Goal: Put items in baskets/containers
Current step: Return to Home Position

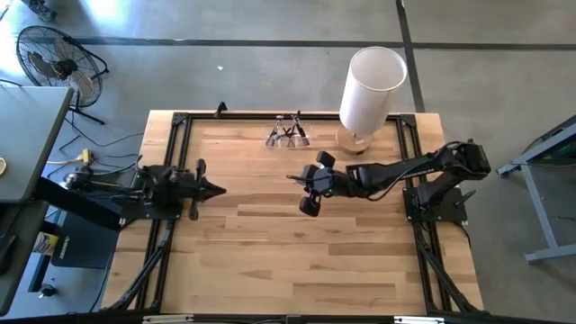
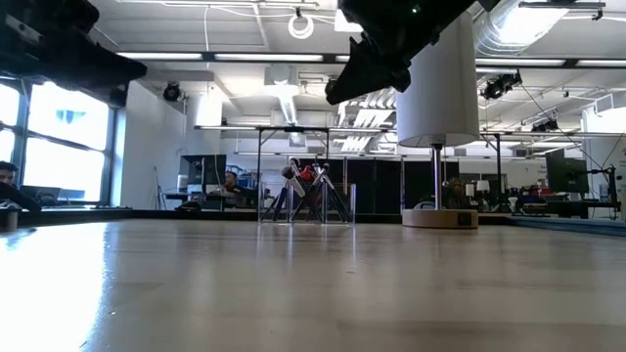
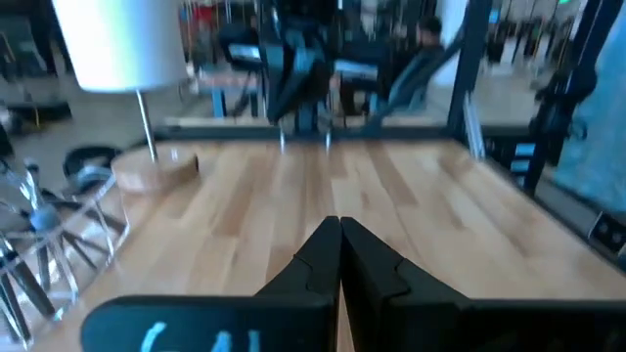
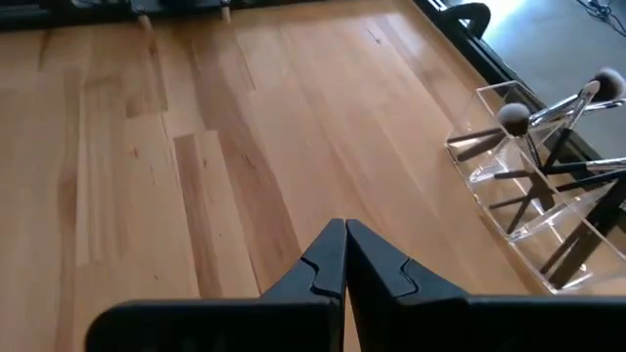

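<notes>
- clear organizer [image 1: 288, 138] sits at the far edge of the table [image 1: 270, 261], roughly centre
- makeup brushes [image 4: 512, 119] are standing inside it, leaning criss-cross, w/ a couple of pale bristle heads up top
- just right of it is the tall white cylinder [image 1: 371, 85] on its round wooden base [image 1: 353, 141]. Close to the organizer, but they don't touch
- right gripper [image 1: 292, 178] is on the near side of the organizer, around mid-table, up off the wood and pointing left. Jaws pressed together, nothing in them
- left gripper [image 1: 219, 189] is over the left part of the table, well apart from the organizer, pointing right. Tips also closed tight & empty
- bg: floor fan [image 1: 54, 63] off the far-left corner
</notes>
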Available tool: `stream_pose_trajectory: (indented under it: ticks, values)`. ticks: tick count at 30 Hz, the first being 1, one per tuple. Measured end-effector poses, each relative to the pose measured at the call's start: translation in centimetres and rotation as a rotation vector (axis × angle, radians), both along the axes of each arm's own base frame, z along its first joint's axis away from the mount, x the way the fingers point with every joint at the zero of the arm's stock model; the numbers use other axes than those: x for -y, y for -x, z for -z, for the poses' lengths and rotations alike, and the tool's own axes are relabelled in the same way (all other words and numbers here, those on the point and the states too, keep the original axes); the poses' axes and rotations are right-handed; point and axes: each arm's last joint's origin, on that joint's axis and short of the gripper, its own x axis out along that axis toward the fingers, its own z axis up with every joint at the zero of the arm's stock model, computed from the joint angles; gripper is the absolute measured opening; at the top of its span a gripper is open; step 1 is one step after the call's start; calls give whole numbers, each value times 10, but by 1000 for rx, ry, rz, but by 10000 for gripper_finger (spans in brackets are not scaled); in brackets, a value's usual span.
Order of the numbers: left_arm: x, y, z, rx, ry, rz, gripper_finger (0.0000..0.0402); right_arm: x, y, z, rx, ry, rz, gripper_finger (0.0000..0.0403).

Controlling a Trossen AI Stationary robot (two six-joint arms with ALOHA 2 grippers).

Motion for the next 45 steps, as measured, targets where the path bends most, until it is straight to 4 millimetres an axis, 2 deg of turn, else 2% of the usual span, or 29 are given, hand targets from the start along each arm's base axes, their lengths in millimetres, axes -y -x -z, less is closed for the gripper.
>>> stream_pose_trajectory:
  ticks: [5, 8, 12, 17, 27, 32, 36, 45]
  values:
    - [0, 2, 9, -1, -14, 19, 0, -1, 0, -1, 5, -1, -1, 1]
    - [1, 2, 5, 28, -30, 78, 0, -1, 0, 0, -3, -5, -9, 1]
    - [-3, 2, 3, 61, -58, 62, 0, -1, 0, 0, -7, -7, -15, 2]
    - [-10, -4, 19, 101, 0, 78, 0, -1, 1, 1, -25, 20, -48, 1]
    - [-17, -7, 25, 37, 14, -27, 0, -3, 7, -1, -87, 13, -146, 1]
    - [-18, -7, 25, 35, 17, -34, 0, -2, 27, -8, -187, 22, -172, 1]
    - [-18, -7, 25, 35, 17, -47, 0, -4, 48, -9, -106, -5, -265, 0]
    - [-18, -7, 26, 33, 17, -49, 0, 1, 121, 30, 145, -109, -253, 0]
